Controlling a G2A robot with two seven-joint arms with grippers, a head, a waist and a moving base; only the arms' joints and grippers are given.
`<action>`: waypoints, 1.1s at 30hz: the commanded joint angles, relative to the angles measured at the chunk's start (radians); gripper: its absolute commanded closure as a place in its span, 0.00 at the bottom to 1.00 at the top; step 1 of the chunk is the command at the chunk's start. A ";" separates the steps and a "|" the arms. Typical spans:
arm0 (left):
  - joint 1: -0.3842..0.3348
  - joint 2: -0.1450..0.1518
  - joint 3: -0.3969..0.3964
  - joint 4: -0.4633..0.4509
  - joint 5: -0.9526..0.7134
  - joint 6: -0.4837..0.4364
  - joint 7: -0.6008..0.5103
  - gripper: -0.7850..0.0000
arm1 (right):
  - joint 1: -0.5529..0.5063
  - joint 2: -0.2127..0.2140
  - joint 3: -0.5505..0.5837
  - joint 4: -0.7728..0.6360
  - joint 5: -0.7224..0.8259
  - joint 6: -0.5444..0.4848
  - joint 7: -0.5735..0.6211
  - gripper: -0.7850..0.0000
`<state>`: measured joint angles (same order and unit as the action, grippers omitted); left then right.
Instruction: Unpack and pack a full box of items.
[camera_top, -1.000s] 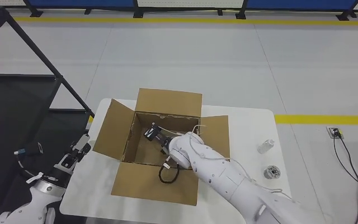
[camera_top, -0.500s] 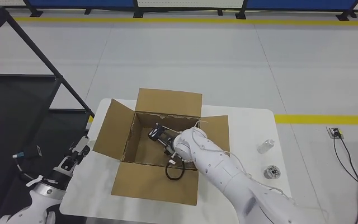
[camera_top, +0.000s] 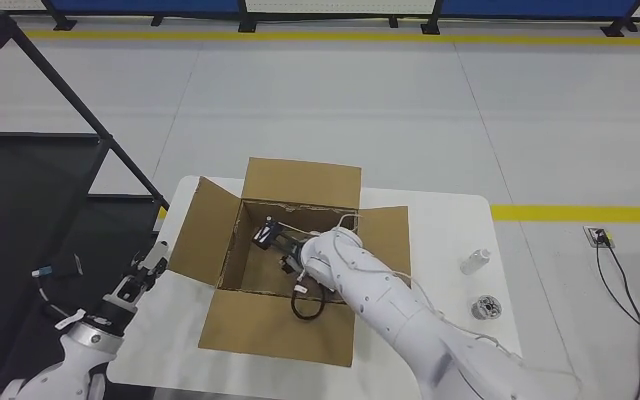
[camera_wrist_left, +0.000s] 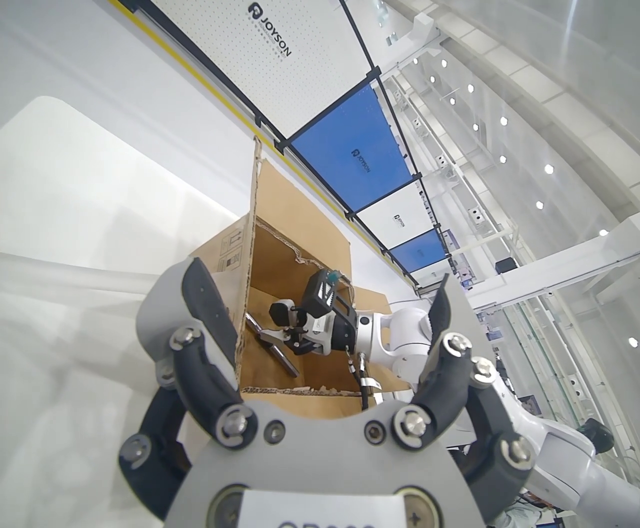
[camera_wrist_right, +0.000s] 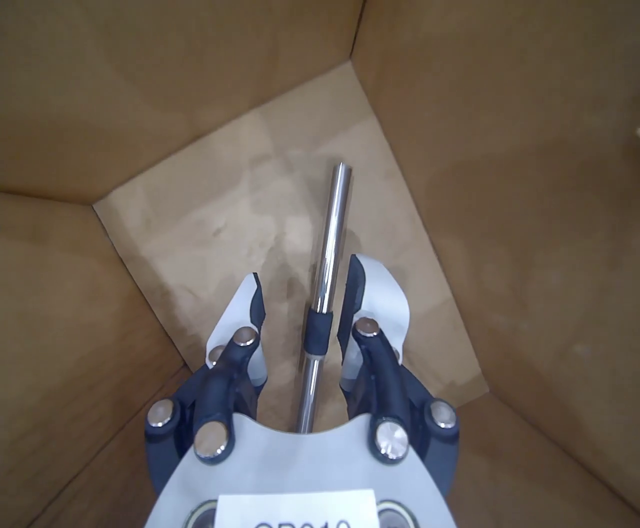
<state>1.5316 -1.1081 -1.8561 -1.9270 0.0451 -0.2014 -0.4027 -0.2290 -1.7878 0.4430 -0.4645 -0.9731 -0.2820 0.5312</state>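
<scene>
**Clearly, the smooth rod could slip away**

The right gripper (camera_wrist_right: 305, 272) is deep inside the cardboard box (camera_top: 300, 182). Its fingers are spread apart and hold nothing. The metal rod (camera_wrist_right: 330, 235) lies flat on the box floor between them. It is nearer to one finger than to the other, and I cannot tell if it touches that one.

In my judgement the step in hand is to close on the rod and lift it out. Because the rod is not centred, one finger may meet it first and push it sideways, so that it rolls away. The polished metal gives little grip, and the black band around it looks like a safer place to hold. The rod is also long. If it is held far from its middle it may tip, and its end could catch the box wall on the way up.

The left gripper (camera_wrist_left: 320, 280) is outside the box, beside a side flap, wide open and empty.
</scene>
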 joint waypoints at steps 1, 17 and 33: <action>-0.003 0.000 0.003 0.002 0.002 0.000 0.000 0.00 | -0.007 0.012 0.010 -0.038 -0.019 0.021 -0.018 0.52; -0.022 0.002 0.017 0.002 0.010 -0.007 -0.016 0.00 | -0.396 0.258 0.330 -0.925 -0.426 0.306 0.148 0.00; -0.046 0.003 0.048 0.001 0.017 -0.016 -0.012 0.00 | -0.864 0.373 0.899 -1.573 -0.658 0.388 0.426 0.00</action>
<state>1.4870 -1.1056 -1.8007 -1.9261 0.0631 -0.2175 -0.4219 -1.0627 -1.4189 1.2932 -2.0077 -1.6404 0.1097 0.9309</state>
